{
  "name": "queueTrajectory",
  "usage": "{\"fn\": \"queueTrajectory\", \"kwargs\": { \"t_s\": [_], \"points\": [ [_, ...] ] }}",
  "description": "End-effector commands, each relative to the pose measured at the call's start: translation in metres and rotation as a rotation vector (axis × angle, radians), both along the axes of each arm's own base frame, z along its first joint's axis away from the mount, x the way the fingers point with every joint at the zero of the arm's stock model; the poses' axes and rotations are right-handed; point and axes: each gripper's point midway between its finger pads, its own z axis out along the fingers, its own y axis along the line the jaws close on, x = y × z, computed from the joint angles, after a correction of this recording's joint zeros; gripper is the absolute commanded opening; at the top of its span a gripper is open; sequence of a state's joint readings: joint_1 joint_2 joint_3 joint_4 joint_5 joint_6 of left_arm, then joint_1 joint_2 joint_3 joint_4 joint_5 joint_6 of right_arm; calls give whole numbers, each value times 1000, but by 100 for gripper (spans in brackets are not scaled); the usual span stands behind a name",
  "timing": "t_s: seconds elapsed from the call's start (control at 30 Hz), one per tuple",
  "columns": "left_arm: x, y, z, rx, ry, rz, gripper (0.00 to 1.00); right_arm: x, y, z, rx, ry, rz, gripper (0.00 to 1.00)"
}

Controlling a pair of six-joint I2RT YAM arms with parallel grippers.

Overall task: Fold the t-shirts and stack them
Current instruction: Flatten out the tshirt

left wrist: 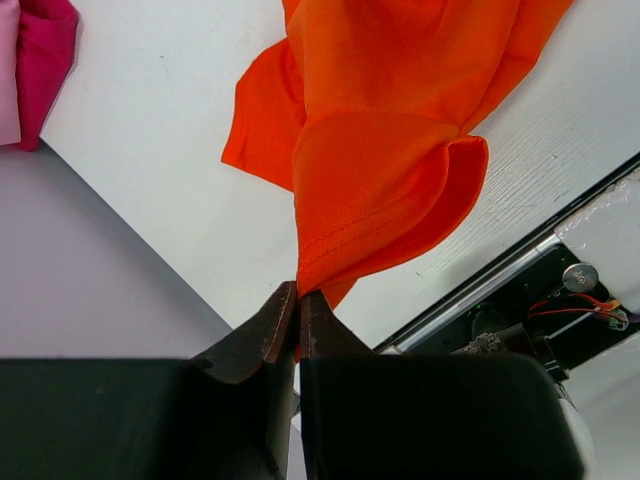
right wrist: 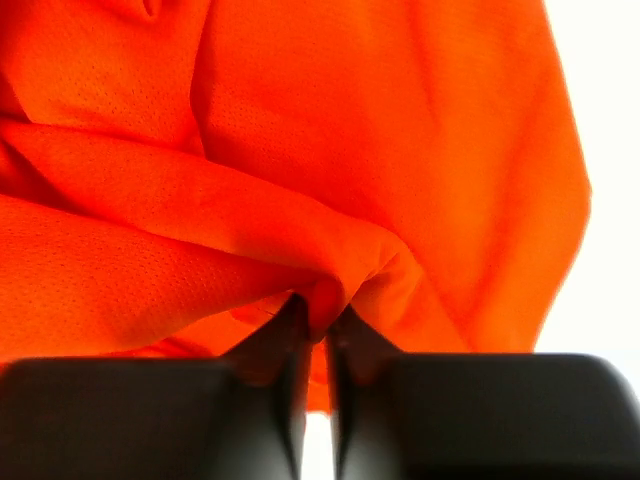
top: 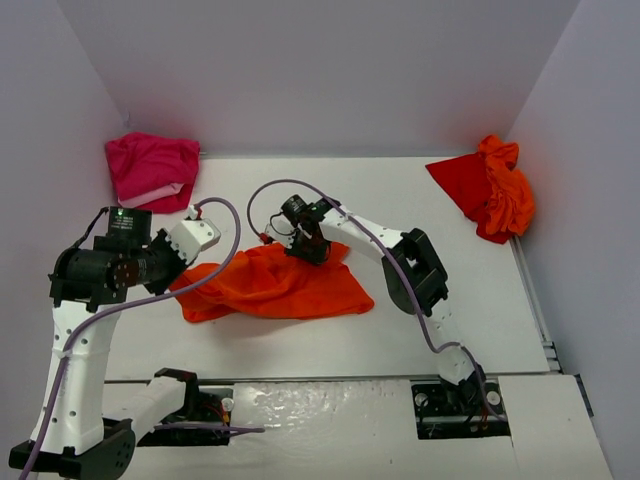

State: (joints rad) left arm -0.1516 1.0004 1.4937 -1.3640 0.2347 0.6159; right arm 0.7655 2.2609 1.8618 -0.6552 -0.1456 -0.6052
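Note:
A bright orange t-shirt [top: 275, 285] lies crumpled on the middle of the white table [top: 400, 200]. My left gripper [top: 207, 250] is shut on its left edge, and in the left wrist view the cloth [left wrist: 380, 170] hangs away from the closed fingertips [left wrist: 298, 292], lifted off the table. My right gripper [top: 305, 245] is over the shirt's back edge. Its jaws [right wrist: 320, 310] are pinched together on a raised fold of the orange cloth [right wrist: 300, 150], which fills the right wrist view.
A magenta pink t-shirt [top: 150, 170] lies in the back left corner, its edge also in the left wrist view [left wrist: 40, 60]. At the back right a red t-shirt [top: 462, 182] and another orange one [top: 508, 195] are heaped against the wall. White walls enclose the table.

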Motion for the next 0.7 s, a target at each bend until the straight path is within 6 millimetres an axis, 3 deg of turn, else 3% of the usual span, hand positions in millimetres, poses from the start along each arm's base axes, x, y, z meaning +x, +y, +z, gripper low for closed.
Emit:
{"fn": "queueTrajectory", "kwargs": {
  "t_s": [0.0,0.17,0.33,0.47,0.5,0.57,0.6,0.67],
  "points": [
    [-18,5,-6,18,69,17,0,4,0,7,-9,-33,-4,0],
    [0,6,1,8,4,62,0,20,-8,32,8,-110,-46,0],
    [39,5,21,-13,-113,134,0,45,-25,96,70,-253,-123,0],
    [52,-2,27,-45,-119,124,0,47,-43,106,72,-267,-156,2],
    [54,-4,27,-51,-117,121,0,44,-45,101,65,-257,-161,12],
    [57,-5,24,-57,-118,119,0,38,-49,89,46,-228,-171,42],
    [58,-6,22,-58,-112,117,0,36,-49,84,40,-219,-173,49],
    [58,-7,17,-60,-101,114,0,34,-48,80,38,-212,-179,54]
  ]
}}
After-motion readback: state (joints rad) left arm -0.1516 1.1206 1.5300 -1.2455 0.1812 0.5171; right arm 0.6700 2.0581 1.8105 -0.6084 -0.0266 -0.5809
